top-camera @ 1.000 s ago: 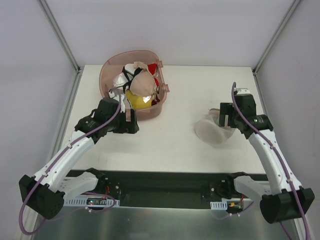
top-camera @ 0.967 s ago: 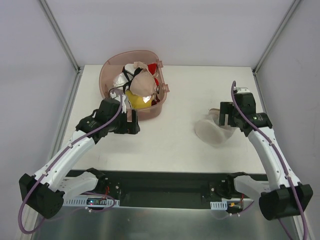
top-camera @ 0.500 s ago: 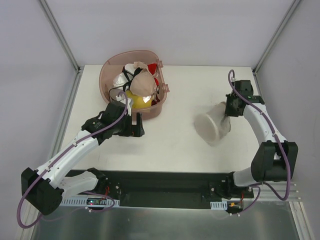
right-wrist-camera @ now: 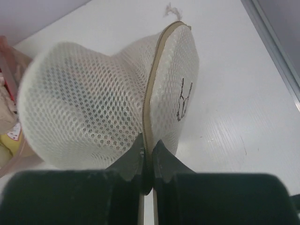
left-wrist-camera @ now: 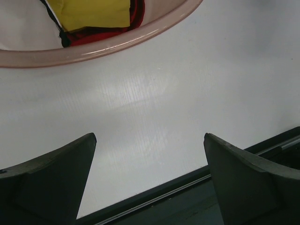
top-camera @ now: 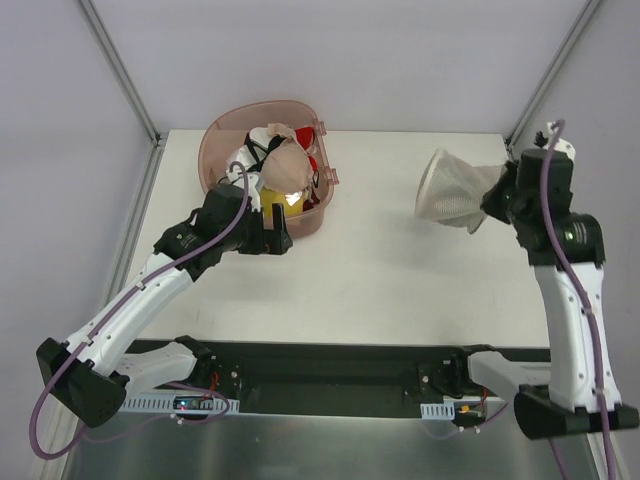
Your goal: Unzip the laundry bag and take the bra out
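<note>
The laundry bag (top-camera: 452,190) (right-wrist-camera: 98,103), a rounded white mesh pouch with a tan zip round its rim, hangs lifted above the table's right side. My right gripper (top-camera: 497,196) (right-wrist-camera: 148,149) is shut on the bag's zipped rim, one finger on each side of the seam. A dim shape shows through the mesh; the bra itself cannot be made out. My left gripper (top-camera: 280,238) (left-wrist-camera: 150,140) stands open over bare table, just in front of the pink tub (top-camera: 300,222) (left-wrist-camera: 93,49), holding nothing.
The pink tub at the back left holds a beige-tan bra (top-camera: 287,170), a yellow garment (top-camera: 274,200) (left-wrist-camera: 91,11) and red and white pieces. The table's near edge and black rail (left-wrist-camera: 197,187) lie just beyond my left fingers. Frame posts flank the table.
My right gripper shut on the bag's rim and lifted it off the table, up and toward the back right. My left gripper shifted slightly right, still open.
</note>
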`<state>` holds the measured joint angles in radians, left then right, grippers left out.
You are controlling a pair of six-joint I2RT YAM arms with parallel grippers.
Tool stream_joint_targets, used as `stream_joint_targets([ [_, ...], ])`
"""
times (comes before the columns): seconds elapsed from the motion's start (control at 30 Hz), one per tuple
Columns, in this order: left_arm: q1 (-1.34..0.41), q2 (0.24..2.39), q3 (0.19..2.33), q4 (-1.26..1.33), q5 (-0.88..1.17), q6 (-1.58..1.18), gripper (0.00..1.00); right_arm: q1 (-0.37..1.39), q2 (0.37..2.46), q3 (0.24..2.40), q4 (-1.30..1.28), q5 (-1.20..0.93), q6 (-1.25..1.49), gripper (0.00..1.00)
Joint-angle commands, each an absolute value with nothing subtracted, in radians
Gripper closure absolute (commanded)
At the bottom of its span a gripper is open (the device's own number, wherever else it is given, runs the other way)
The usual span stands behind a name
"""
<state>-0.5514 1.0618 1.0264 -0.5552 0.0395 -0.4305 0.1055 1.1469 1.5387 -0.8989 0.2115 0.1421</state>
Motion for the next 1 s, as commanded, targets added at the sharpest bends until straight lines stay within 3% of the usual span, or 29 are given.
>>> stream_joint_targets([
  [0.0, -0.563, 1.08, 1.088, -0.546, 0.056, -0.446, 0.01, 0.166, 0.965, 1.49, -1.044, 0.438, 0.337, 0.98],
  [0.23, -0.565, 1.095, 1.08, -0.545, 0.095, -0.485, 0.01, 0.239, 0.833, 1.358, -1.109, 0.599, 0.397, 0.99],
  [0.4, -0.571, 1.121, 1.078, -0.543, 0.12, -0.515, 0.01, 0.36, 0.882, 1.212, -1.101, 0.715, 0.586, 0.99],
  [0.43, -0.575, 1.127, 1.083, -0.543, 0.12, -0.518, 0.01, 0.415, 0.932, 1.194, -1.054, 0.689, 0.613, 0.83],
  [0.5, -0.587, 1.141, 1.094, -0.541, 0.117, -0.52, 0.01, 0.461, 0.992, 1.175, -0.975, 0.582, 0.618, 0.43],
  [0.53, -0.594, 1.144, 1.097, -0.541, 0.112, -0.523, 0.01, 0.507, 1.021, 1.18, -0.912, 0.499, 0.608, 0.04],
  [0.63, -0.617, 1.143, 1.112, -0.541, 0.106, -0.517, 0.01, 0.517, 1.12, 1.218, -0.891, 0.439, 0.539, 0.04],
  [0.77, -0.627, 1.138, 1.103, -0.543, 0.113, -0.497, 0.01, 0.473, 1.089, 1.2, -0.917, 0.521, 0.445, 0.04],
  [0.83, -0.63, 1.141, 1.094, -0.541, 0.12, -0.492, 0.01, 0.37, 1.011, 1.161, -0.914, 0.508, 0.398, 0.01],
  [0.97, -0.64, 1.164, 1.092, -0.541, 0.126, -0.485, 0.01, 0.16, 0.875, 0.99, -0.879, 0.381, 0.362, 0.08],
])
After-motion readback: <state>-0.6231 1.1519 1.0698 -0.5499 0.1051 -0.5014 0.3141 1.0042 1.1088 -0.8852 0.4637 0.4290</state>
